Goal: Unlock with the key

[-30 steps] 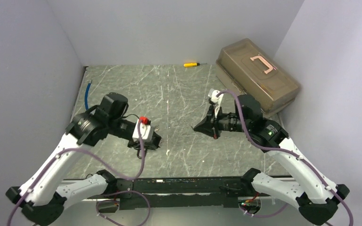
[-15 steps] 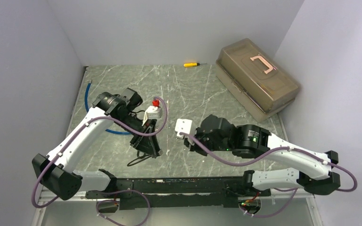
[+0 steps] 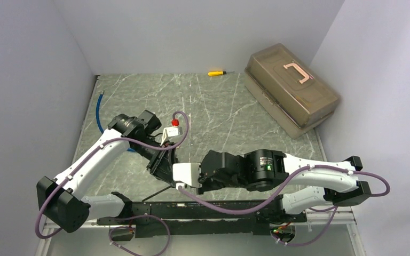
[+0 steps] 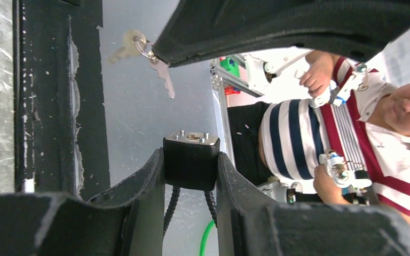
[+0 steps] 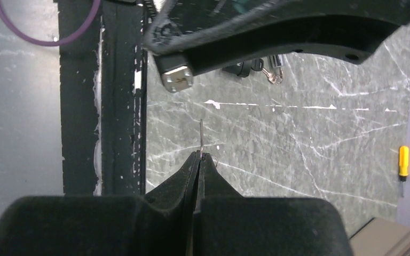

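The left gripper (image 4: 191,169) clamped the padlock (image 4: 191,152) steady, so the right gripper (image 5: 198,160), pinching what seemed the key (image 5: 200,133) ring, could then insert a key.

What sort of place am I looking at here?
Probably a robotics lab test cell: a marble-patterned table boxed in by blank grey walls, a toolbox at its back, and a man nearby holding what look like control handles.

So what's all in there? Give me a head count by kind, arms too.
Arms: 2
Lock: 1
Keys: 2, on one ring
Toolbox: 1
Screwdriver: 1
Blue tube: 1
Total: 8 clearly seen; small bits beyond the lock are too unclear to count.
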Available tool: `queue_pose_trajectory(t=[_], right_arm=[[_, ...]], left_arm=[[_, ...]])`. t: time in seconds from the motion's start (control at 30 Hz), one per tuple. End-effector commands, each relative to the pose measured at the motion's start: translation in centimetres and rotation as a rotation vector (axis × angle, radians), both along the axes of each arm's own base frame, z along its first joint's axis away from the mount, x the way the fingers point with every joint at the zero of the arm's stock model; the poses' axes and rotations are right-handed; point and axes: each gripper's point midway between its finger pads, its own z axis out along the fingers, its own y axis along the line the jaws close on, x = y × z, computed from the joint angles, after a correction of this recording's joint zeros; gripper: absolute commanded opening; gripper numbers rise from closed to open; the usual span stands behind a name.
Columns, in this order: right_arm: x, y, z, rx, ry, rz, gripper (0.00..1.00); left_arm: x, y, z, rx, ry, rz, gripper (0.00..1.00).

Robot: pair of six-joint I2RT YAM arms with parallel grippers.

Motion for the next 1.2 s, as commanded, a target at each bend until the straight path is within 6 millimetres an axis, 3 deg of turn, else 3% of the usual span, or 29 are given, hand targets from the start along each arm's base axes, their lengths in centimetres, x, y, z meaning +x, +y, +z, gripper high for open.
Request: queue_pose_trajectory(t=[0.0, 0.23, 0.43, 0.63, 0.8, 1.17], right_arm=[[-0.5, -0.5, 1.0, -0.02, -0.064, 0.043, 0.0], [-1.8, -0.8, -0.2, -0.071, -0.047, 0.11, 0.0], [-2.4, -0.7, -1.4, -0.109, -0.034, 0.155, 0.0], [-3.4, -0.7, -1.9, -0.134, -0.031, 0.185, 0.0], [-4.2, -1.0, -2.5, -0.158, -0.016, 0.19, 0.0], [-4.2, -0.8, -2.9, -0.164, -0.023, 0.168, 0.0]], left_arm=[[-0.4, -0.4, 1.3, -0.054, 0.105, 0.01, 0.0], [-0.3, -0.4, -0.5, 0.007, 0.075, 0.014, 0.0], [-1.3, -0.5, -2.2, 0.078, -0.007, -0.059, 0.0], [-1.7, -1.7, -1.7, 0.097, -0.036, -0.158, 0.0], [-2.0, -2.2, -2.3, 0.131, -0.037, -0.185, 0.0], [-1.8, -2.6, -2.5, 0.152, -0.049, -0.197, 0.0]])
